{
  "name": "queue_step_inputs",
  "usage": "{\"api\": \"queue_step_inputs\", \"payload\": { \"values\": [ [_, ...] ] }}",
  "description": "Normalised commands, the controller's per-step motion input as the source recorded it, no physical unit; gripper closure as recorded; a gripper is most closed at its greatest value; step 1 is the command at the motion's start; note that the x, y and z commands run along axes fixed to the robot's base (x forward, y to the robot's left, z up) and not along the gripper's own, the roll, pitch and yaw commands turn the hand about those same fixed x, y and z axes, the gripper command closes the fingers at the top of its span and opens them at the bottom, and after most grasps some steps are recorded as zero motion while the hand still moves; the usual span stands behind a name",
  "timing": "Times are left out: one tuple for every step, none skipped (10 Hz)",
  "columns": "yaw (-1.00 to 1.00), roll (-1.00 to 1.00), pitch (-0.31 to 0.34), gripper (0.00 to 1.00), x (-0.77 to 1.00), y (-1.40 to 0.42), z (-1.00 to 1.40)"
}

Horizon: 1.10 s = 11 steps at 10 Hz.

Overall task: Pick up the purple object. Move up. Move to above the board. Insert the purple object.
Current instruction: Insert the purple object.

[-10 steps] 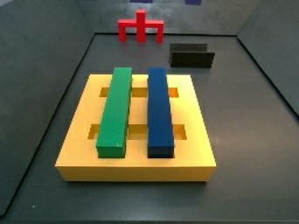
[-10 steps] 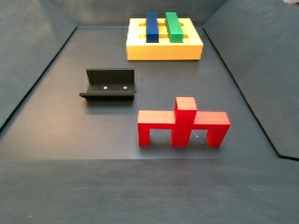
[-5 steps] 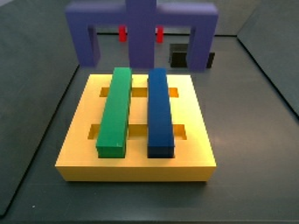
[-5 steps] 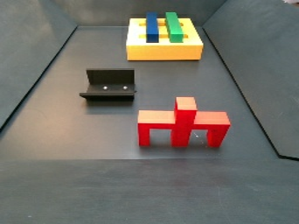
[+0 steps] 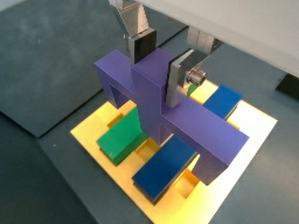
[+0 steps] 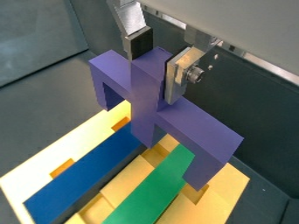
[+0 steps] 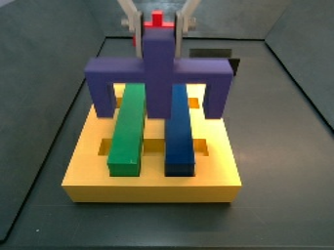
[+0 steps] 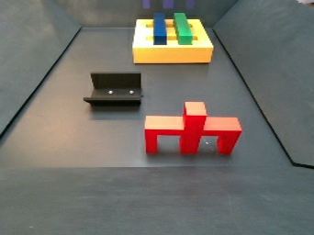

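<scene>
Purple and blocky, the purple object (image 7: 158,70), a horizontal bar with two legs and a central upright post, hangs above the near part of the board (image 7: 92,166), a large flat yellow rectangular block with slots. In a side view its left leg comes down just left of the long green bar (image 7: 127,125) and its right leg comes down just right of the long blue bar (image 7: 178,127); whether the legs touch the board cannot be told. The gripper (image 7: 158,21) is directly above the board's near part, its flat silver fingers (image 5: 183,77) pinching the purple object's upright post from both sides, dark pads pressed against it in both wrist views (image 6: 156,63). Behind the post a small bit of the red piece (image 7: 158,19) shows between the fingers, well beyond the board.

In a side view from the opposite end, the dark L-shaped fixture (image 8: 114,89) stands on the grey floor well apart from the board (image 8: 172,53), to its near left. The red blocky piece (image 8: 193,129), same in shape as the purple one, stands still nearer to the camera and to the right of the fixture. At the top edge of that view only the purple legs (image 8: 163,5) and the lower end of the post show above the board's far side.
</scene>
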Motion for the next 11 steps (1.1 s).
{"api": "queue_step_inputs", "payload": {
  "values": [
    [0.2, 0.05, 0.0, 1.0, 0.0, -0.12, -0.33],
    [0.19, 0.29, 0.0, 1.0, 0.05, -0.23, -0.25],
    [0.16, 0.23, 0.0, 1.0, 0.01, -0.15, -0.17],
    [0.23, 0.17, -0.003, 1.0, 0.0, -0.05, -0.25],
    [0.27, 0.06, -0.019, 1.0, 0.0, 0.0, -0.16],
    [0.17, 0.04, -0.02, 1.0, 0.0, -0.02, -0.11],
    [0.12, 0.02, -0.014, 1.0, 0.18, -0.1, -0.2],
    [0.11, 0.07, -0.049, 1.0, 0.11, -0.1, -0.23],
    [0.07, 0.1, -0.06, 1.0, 0.03, -0.07, -0.25],
    [0.03, 0.14, -0.059, 1.0, 0.06, -0.07, -0.3],
    [0.02, 0.16, -0.057, 1.0, 0.0, -0.05, -0.34]
  ]
}}
